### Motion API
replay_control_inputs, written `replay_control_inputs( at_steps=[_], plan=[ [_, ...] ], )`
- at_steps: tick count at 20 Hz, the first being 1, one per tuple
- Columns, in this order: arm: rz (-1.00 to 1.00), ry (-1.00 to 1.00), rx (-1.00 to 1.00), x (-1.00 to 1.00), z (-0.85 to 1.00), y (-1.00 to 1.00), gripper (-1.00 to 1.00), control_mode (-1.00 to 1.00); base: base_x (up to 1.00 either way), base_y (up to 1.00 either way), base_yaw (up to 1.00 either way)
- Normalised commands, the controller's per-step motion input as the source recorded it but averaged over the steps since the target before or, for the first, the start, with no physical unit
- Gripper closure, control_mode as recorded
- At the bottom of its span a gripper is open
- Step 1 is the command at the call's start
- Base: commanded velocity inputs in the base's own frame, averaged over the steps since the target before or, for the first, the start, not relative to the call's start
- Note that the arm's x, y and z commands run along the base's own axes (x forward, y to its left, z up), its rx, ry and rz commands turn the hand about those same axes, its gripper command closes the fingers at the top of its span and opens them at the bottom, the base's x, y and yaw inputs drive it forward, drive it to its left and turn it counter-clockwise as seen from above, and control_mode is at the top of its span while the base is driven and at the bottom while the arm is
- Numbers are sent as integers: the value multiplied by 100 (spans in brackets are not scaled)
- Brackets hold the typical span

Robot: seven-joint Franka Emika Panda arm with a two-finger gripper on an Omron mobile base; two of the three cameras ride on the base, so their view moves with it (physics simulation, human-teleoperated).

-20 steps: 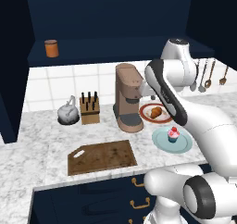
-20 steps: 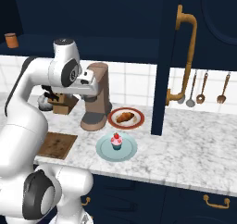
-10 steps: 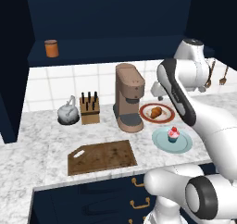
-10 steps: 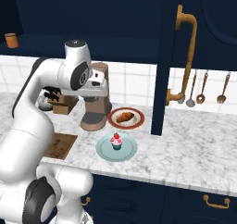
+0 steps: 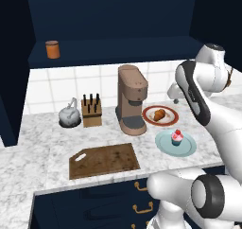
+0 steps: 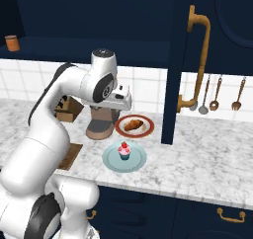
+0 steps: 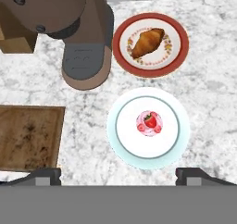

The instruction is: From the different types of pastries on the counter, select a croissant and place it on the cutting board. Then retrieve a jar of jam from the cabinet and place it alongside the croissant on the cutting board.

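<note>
The small golden-brown croissant sits on a round red-rimmed white plate in the upper right of the hand view, and we see it again right of centre in the left base view, lying on that same plate. Just below it in the hand view, a pink-frosted cupcake with a red strawberry stands in the middle of a pale blue round plate; the two plates lie near each other, not touching. To the left of the red-rimmed plate rises a brown coffee machine, its base close beside the plate. The flat dark brown wooden cutting board lies bare in the lower centre of the left base view, near the front edge of the white-grey marbled desk, its light handle slot at its left end. Up in the upper left of that view, a small orange-brown cylindrical jar stands upright on the recessed shelf of the dark navy wall cabinet. The hand hangs above the desk, over the cupcake plate, its two dark tips wide apart at the bottom corners of the hand view and holding nothing. A grey kettle and a wooden knife block stand left of the coffee machine.
</note>
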Motion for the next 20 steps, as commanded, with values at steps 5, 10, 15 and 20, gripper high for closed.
replay_control_inputs(
  at_steps=[5, 10, 15, 20],
  plan=[
    [1, -3, 1, 27, -36, -10, -100, -100, 0, 0, 0],
    [-4, 4, 15, 46, -37, -42, -100, -100, 0, 0, 0],
    [-13, 7, 15, 42, -20, -31, -100, -100, 0, 0, 0],
    [-16, 9, 4, 42, -8, 0, -100, -100, 0, 0, 0]
  ],
)
